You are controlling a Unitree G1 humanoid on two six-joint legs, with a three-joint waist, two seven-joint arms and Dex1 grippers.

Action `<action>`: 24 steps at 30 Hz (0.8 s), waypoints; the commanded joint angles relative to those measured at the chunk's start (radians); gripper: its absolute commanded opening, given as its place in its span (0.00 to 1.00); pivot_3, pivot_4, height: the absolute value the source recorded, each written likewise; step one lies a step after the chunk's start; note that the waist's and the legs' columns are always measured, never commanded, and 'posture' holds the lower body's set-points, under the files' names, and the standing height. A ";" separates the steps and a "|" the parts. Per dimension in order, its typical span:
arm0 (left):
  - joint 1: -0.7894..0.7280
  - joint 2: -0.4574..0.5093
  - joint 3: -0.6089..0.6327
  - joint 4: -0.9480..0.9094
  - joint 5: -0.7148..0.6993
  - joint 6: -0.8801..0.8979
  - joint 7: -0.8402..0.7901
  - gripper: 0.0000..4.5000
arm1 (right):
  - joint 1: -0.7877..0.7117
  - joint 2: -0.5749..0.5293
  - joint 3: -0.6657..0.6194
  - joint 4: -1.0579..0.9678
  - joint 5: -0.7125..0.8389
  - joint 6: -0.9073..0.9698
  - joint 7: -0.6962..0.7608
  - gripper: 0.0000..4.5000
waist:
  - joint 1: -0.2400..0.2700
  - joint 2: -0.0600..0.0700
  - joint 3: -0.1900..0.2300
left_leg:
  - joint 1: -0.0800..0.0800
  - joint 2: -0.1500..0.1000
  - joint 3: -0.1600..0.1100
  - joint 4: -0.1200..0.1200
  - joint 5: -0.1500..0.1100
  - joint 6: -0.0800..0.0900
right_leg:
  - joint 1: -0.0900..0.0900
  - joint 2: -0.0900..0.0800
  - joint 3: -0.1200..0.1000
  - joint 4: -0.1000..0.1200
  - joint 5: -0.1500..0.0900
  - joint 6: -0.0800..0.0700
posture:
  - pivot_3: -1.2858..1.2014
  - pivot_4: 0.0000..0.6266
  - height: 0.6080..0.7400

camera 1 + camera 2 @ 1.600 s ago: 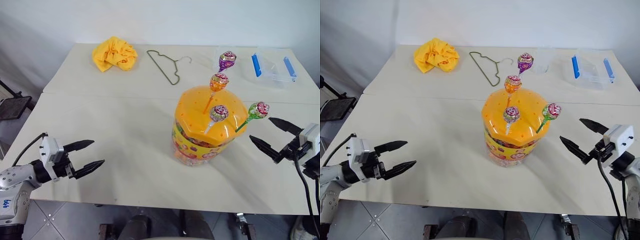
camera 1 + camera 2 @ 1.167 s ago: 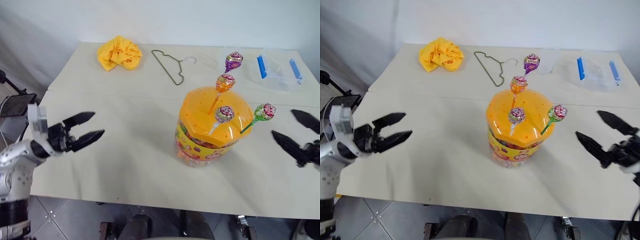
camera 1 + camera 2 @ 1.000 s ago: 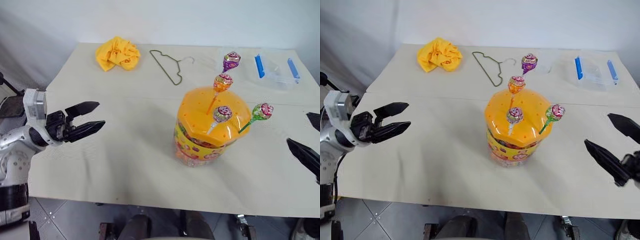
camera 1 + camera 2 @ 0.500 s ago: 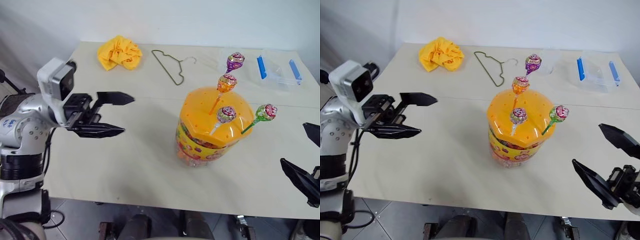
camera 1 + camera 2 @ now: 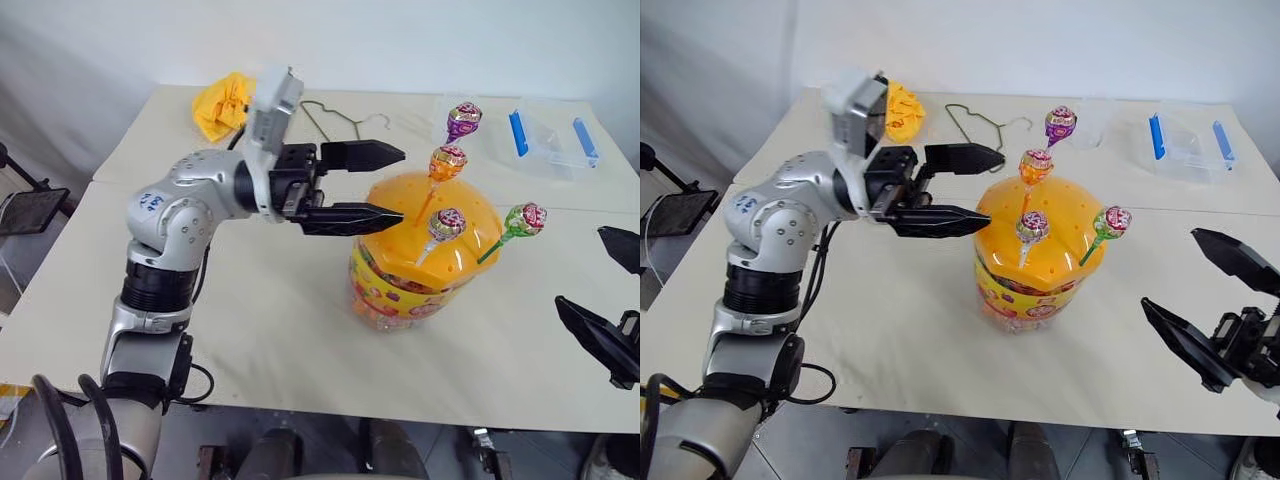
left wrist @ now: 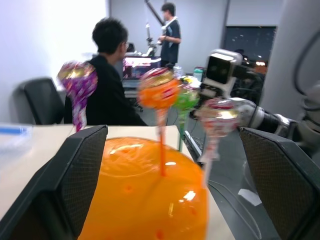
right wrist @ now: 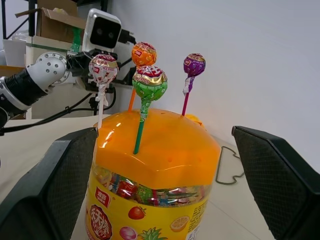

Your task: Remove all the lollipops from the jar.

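The jar (image 5: 400, 290) stands mid-table, its orange domed lid (image 5: 1040, 235) holding four lollipops upright: purple (image 5: 463, 120) at the back, orange (image 5: 446, 162), pink-white (image 5: 444, 224) at the front and green (image 5: 524, 218) leaning right. My left gripper (image 5: 400, 183) is open and level at the lid's left side, pointing right, with the orange lollipop (image 6: 159, 90) just ahead of its fingers and not gripped. My right gripper (image 5: 1168, 268) is open, apart from the jar on its right, and holds nothing.
A crumpled yellow cloth (image 5: 222, 105) and a wire hanger (image 5: 340, 130) lie at the back of the table. A clear box with blue clips (image 5: 550, 135) sits at the back right. Two people (image 6: 112, 85) show beyond the table.
My left arm has swung up and to the right, from the table's left side to the jar lid, staying open. The right gripper has also moved up.
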State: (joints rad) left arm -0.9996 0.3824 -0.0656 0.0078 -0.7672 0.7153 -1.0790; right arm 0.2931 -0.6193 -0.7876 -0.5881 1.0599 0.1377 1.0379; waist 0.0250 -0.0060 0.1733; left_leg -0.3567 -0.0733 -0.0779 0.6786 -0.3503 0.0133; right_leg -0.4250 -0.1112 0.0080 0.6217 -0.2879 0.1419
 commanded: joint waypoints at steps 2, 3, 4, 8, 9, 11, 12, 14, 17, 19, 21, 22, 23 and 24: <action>-0.054 -0.029 -0.036 0.019 0.036 0.006 -0.007 1.00 | 0.013 0.003 -0.015 -0.026 0.003 -0.009 -0.021 1.00 | 0.000 0.000 0.000 | 0.000 0.000 0.000 0.000 0.000 0.000 | 0.000 0.000 0.000 0.000 0.000 0.000 | 0.52 0.24 1.00; -0.057 -0.034 -0.041 0.031 0.046 0.000 -0.010 1.00 | 0.016 0.007 -0.015 -0.030 -0.001 -0.013 -0.026 1.00 | 0.001 0.000 0.000 | 0.000 0.000 0.000 0.000 0.000 0.000 | 0.000 0.000 0.000 0.000 0.000 0.000 | 0.52 0.24 1.00; -0.061 -0.045 -0.043 0.043 0.053 -0.006 -0.010 1.00 | 0.019 0.011 -0.015 -0.034 -0.004 -0.016 -0.031 1.00 | 0.001 0.000 0.000 | 0.000 0.000 0.000 0.000 0.000 0.000 | 0.000 0.000 0.000 0.000 0.000 0.000 | 0.52 0.24 1.00; -0.077 -0.082 -0.061 0.070 0.064 -0.006 -0.027 1.00 | 0.047 0.032 -0.027 -0.060 -0.009 -0.026 -0.051 1.00 | 0.002 0.000 0.000 | 0.000 0.000 0.000 0.000 0.000 0.000 | 0.000 0.000 0.000 0.000 0.000 0.000 | 0.52 0.24 1.00; -0.078 -0.088 -0.064 0.079 0.074 -0.014 -0.030 0.96 | 0.056 0.037 -0.029 -0.067 -0.009 -0.030 -0.055 1.00 | 0.002 0.000 0.000 | -0.001 0.000 0.000 0.000 0.000 0.000 | 0.000 0.000 0.000 0.000 0.000 0.001 | 0.52 0.24 1.00; -0.079 -0.091 -0.064 0.094 0.084 -0.021 -0.041 0.87 | 0.068 0.046 -0.031 -0.081 -0.013 -0.034 -0.064 1.00 | 0.001 0.000 0.000 | -0.001 0.000 0.000 0.000 0.000 0.000 | 0.000 0.000 0.000 0.000 0.000 0.001 | 0.52 0.24 1.00; -0.080 -0.092 -0.062 0.099 0.087 -0.022 -0.047 0.81 | 0.073 0.050 -0.032 -0.087 -0.014 -0.037 -0.068 1.00 | 0.001 0.000 0.000 | -0.001 0.000 0.000 0.000 0.000 0.000 | 0.000 0.000 0.000 0.000 0.000 0.001 | 0.52 0.24 1.00; -0.080 -0.094 -0.060 0.102 0.090 -0.022 -0.056 0.67 | 0.082 0.056 -0.034 -0.095 -0.016 -0.042 -0.078 1.00 | 0.001 0.000 0.000 | -0.001 0.000 0.000 0.000 0.000 0.000 | 0.000 0.000 0.000 0.000 0.000 0.001 | 0.52 0.24 1.00; -0.080 -0.104 -0.064 0.100 0.087 -0.021 -0.068 0.46 | 0.095 0.060 -0.035 -0.100 -0.016 -0.051 -0.086 1.00 | 0.001 0.000 0.000 | -0.001 0.000 0.000 0.000 0.000 0.000 | 0.000 0.000 0.000 0.000 0.000 0.001 | 0.52 0.24 1.00; -0.084 -0.113 -0.058 0.103 0.083 -0.021 -0.070 0.33 | 0.097 0.060 -0.032 -0.101 -0.016 -0.056 -0.090 1.00 | 0.001 0.000 0.000 | -0.001 0.000 0.000 0.001 0.000 0.000 | 0.000 0.000 0.000 0.000 0.000 0.001 | 0.52 0.24 1.00; -0.089 -0.123 -0.038 0.109 0.071 -0.018 -0.062 0.20 | 0.093 0.057 -0.029 -0.100 -0.013 -0.059 -0.091 1.00 | 0.002 0.000 0.000 | -0.001 0.000 0.000 0.001 0.000 0.000 | 0.000 0.000 0.000 -0.001 0.000 0.001 | 0.52 0.24 1.00; -0.092 -0.127 -0.019 0.114 0.055 -0.017 -0.064 0.13 | 0.090 0.054 -0.028 -0.099 -0.008 -0.059 -0.087 1.00 | 0.002 0.000 0.000 | -0.001 0.000 0.000 0.001 0.000 0.000 | 0.000 0.000 0.000 -0.001 0.000 0.001 | 0.52 0.24 1.00; -0.094 -0.130 -0.006 0.118 0.046 -0.016 -0.066 0.06 | 0.088 0.052 -0.026 -0.098 -0.005 -0.059 -0.084 1.00 | 0.002 0.000 0.000 | -0.001 0.000 0.000 0.001 0.000 0.000 | 0.000 0.000 0.000 -0.001 0.000 0.001 | 0.52 0.24 1.00; -0.094 -0.132 0.018 0.121 0.017 -0.008 -0.082 0.00 | 0.083 0.048 -0.024 -0.097 0.004 -0.057 -0.081 1.00 | 0.001 0.000 0.000 | -0.001 -0.001 0.000 0.001 0.000 0.000 | 0.000 0.000 0.000 -0.001 0.000 0.001 | 0.52 0.24 1.00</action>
State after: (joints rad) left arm -1.0557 0.2510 -0.1004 0.1347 -0.7005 0.7088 -1.1441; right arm 0.3794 -0.5646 -0.7916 -0.6612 1.0402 0.1006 0.9518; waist 0.0263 -0.0061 0.1733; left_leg -0.3576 -0.0738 -0.0780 0.6795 -0.3505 0.0136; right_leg -0.4251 -0.1114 0.0081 0.6210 -0.2875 0.1426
